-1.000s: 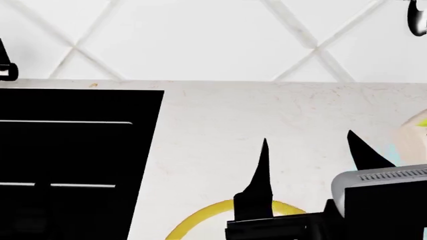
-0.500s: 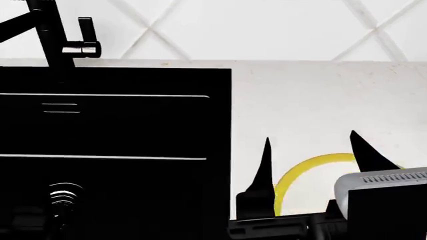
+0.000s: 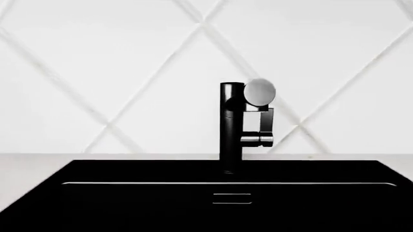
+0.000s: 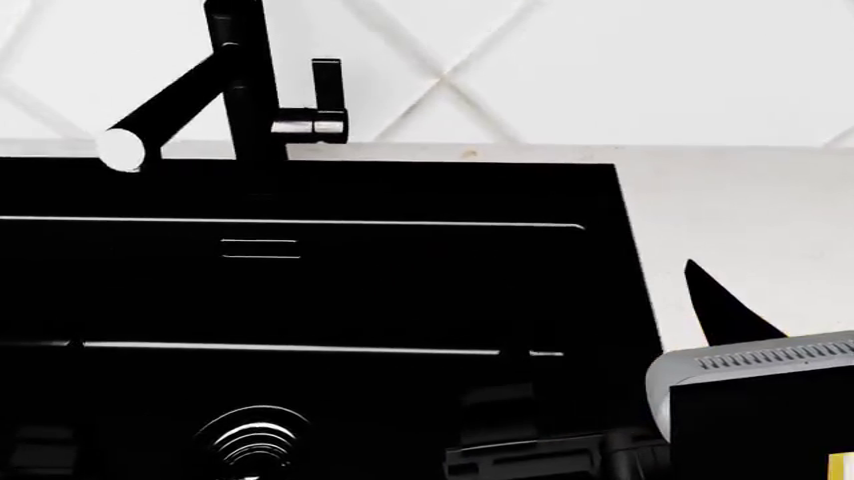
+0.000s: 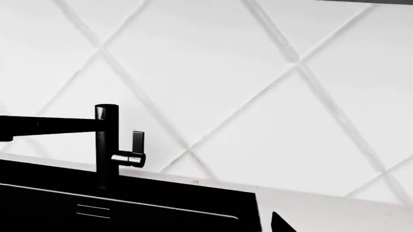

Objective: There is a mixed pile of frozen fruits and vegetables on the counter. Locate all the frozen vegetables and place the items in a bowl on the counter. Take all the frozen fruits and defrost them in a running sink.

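Sink [image 4: 307, 290]: set into the counter [image 4: 747, 220], filling the left and middle of the head view.
Faucet [image 4: 247, 85]: at the sink's back edge, in front of the tiled wall [image 4: 601, 60]; spout reaching left and forward over the basin.
Drain [image 4: 251, 440]: in the basin floor, toward the near side.
Counter: right of the sink and in a strip behind it.
Right gripper [image 4: 601, 330]: low at the sink's right edge.

The head view has swung left: the sink [image 4: 307, 300] now fills it, and the yellow-rimmed bowl is mostly hidden behind the right gripper.
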Controlling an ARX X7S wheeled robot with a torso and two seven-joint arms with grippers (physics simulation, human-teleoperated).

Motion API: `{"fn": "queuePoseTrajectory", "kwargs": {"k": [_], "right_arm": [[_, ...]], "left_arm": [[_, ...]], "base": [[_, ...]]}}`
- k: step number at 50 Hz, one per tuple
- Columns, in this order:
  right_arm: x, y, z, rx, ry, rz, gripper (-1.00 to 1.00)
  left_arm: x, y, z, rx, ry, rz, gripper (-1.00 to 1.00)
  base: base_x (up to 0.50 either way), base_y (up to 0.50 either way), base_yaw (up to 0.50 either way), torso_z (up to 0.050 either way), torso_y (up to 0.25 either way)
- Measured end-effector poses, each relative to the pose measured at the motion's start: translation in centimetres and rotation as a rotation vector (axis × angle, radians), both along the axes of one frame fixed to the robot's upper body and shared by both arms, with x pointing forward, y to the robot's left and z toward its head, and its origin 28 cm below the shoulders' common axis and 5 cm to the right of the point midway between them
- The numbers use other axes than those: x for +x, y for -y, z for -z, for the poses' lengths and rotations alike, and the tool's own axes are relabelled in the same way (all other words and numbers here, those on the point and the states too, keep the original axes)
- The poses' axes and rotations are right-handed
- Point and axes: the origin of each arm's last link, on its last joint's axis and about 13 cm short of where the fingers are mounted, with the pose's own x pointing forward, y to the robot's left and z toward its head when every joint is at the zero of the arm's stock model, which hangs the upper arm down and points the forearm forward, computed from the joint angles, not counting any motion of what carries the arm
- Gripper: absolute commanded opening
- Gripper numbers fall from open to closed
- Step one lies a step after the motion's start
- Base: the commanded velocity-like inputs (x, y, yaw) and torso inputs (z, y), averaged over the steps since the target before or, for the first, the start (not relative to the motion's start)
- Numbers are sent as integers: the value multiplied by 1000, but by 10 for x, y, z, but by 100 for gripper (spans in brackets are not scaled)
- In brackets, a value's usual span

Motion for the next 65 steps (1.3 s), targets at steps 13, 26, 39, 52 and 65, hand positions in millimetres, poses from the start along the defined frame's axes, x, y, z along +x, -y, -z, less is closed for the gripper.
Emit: {"fn": "queuePoseTrajectory", "kwargs": {"k": [13, 26, 39, 52, 65], "right_arm": [[0, 0, 0, 6, 3, -2, 100], [0, -1, 1, 10, 3, -6, 100], [1, -1, 2, 8, 2, -9, 100], [2, -1, 2, 9, 3, -11, 100], [3, -3, 4, 26, -8, 3, 100]], "left_arm": [[2, 1, 0, 1, 0, -2, 100], [1, 1, 0, 1, 1, -1, 100], [-1, -1, 0, 2, 1, 0, 100], [-1, 0, 1, 3, 0, 0, 100], [8, 5, -3, -6, 1, 24, 100]], "base": [[-101, 500, 0, 0, 0], [-62, 500, 0, 0, 0], [0, 500, 0, 0, 0], [0, 500, 0, 0, 0], [0, 14, 0, 0, 0]]}}
